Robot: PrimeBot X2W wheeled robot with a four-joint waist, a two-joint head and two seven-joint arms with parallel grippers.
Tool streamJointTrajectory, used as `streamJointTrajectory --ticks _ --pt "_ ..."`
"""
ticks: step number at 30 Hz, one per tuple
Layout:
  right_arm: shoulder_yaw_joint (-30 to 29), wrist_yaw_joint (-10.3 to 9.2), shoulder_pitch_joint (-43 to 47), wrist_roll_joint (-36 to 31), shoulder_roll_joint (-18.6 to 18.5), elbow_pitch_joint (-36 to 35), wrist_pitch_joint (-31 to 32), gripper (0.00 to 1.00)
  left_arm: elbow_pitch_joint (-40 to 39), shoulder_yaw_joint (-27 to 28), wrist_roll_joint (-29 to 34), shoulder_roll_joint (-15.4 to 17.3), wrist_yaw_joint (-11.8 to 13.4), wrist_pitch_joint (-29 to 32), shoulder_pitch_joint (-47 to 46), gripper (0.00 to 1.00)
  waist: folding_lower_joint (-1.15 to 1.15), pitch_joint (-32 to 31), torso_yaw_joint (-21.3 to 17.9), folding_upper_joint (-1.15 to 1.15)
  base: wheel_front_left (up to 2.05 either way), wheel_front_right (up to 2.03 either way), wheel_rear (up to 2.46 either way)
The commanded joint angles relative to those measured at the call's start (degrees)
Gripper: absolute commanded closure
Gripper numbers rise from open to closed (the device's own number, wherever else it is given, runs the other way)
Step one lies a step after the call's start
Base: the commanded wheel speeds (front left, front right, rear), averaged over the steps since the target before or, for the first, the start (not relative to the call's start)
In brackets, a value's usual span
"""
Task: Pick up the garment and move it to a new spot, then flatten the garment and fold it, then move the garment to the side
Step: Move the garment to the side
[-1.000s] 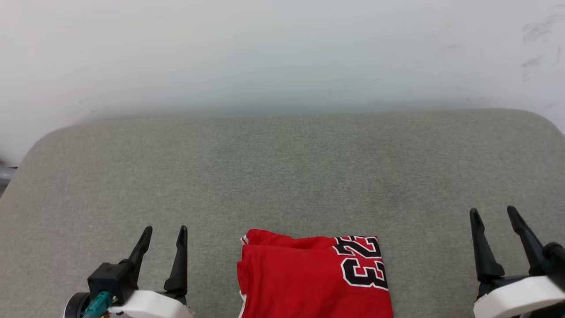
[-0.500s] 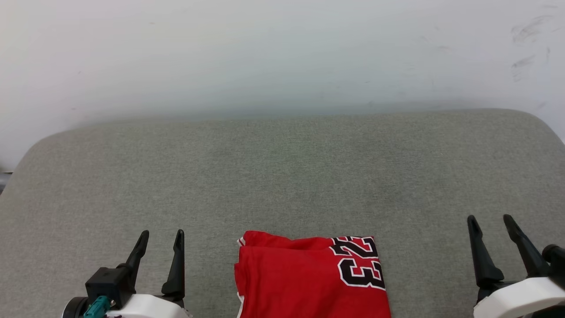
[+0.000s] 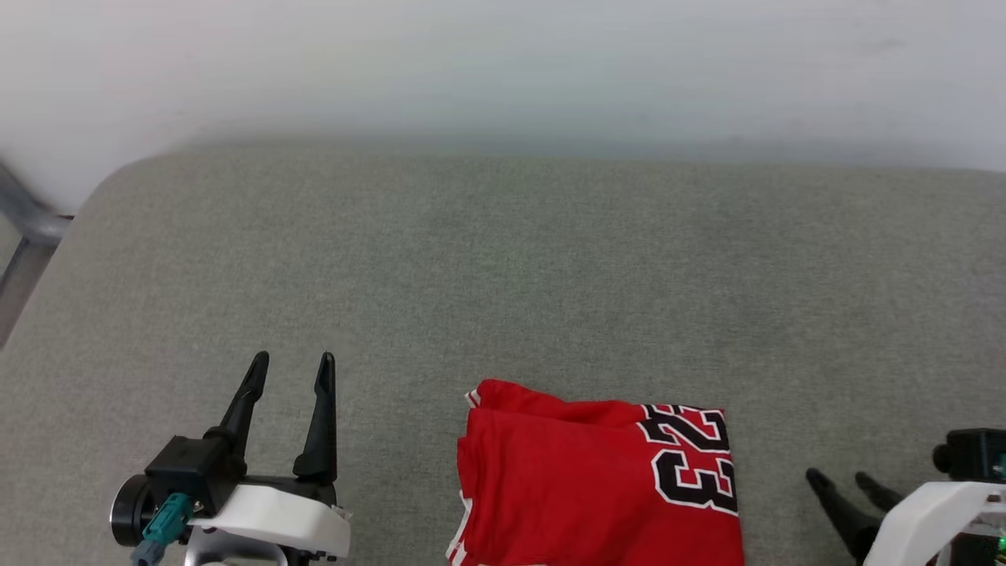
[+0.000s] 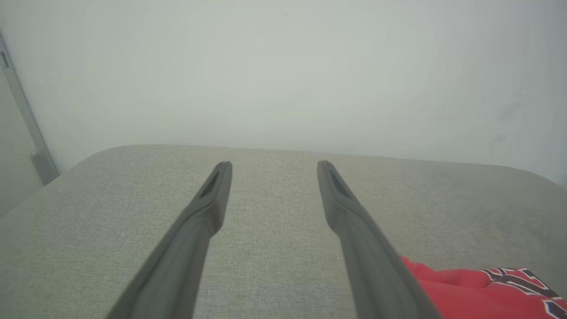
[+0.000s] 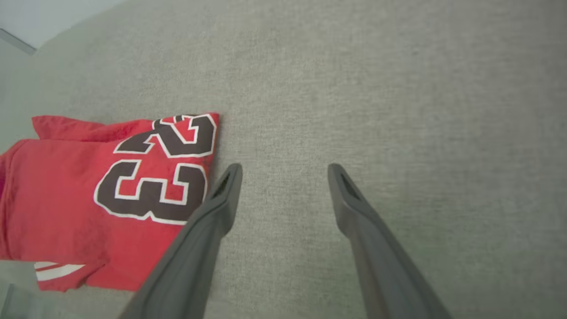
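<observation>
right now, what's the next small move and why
Probably ease the right gripper sideways onto the garment's numbered edge and pinch it: the garment lies folded on the grey surface, and the open fingers sit just beside that edge.

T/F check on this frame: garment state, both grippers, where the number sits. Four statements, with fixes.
1. The garment lies folded on the grey fabric surface. True.
2. The left gripper is shut on the garment. False: it is open and empty, off to the garment's left and apart from it.
3. The right gripper is open and holds nothing. True.
4. The "23" is on the garment's side nearer the left gripper. False: it is on the side nearer the right gripper.
</observation>
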Motion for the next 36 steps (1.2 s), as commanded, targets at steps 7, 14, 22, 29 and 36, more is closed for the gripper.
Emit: streamJointTrajectory --ticks 7,14,22,29,36 --pt "6.3 -0.03 -3.1 11.2 0.0 2.1 11.5 0.0 0.1 1.0 1.5 -2.4 -2.4 -0.1 -3.4 0.0 0.0 7.1 5.7 0.0 0.0 0.0 0.0" --pt "9.8 -0.07 -4.0 15.4 1.7 7.8 14.3 0.0 1.2 2.4 2.7 -3.4 -4.3 -0.1 -4.7 0.0 0.0 9.0 6.7 0.0 0.0 0.0 0.0" --pt "13.3 -0.07 -7.4 13.9 -0.8 7.8 9.9 1.0 3.0 2.8 4.2 -3.6 -5.1 -0.1 -3.6 0.0 0.0 6.5 4.8 0.0 0.0 0.0 0.0" --pt "13.5 -0.06 -9.2 3.1 -4.5 7.2 7.2 1.0 2.2 3.4 4.6 -2.9 -4.5 -0.1 -1.2 0.0 0.0 2.8 -1.2 0.0 0.0 0.0 0.0" --pt "11.1 -0.05 -11.6 -2.8 -7.2 5.6 8.7 1.0 -0.1 2.8 5.0 -2.5 -4.6 0.1 -1.2 0.0 0.0 3.9 -8.3 0.0 0.0 0.0 0.0"
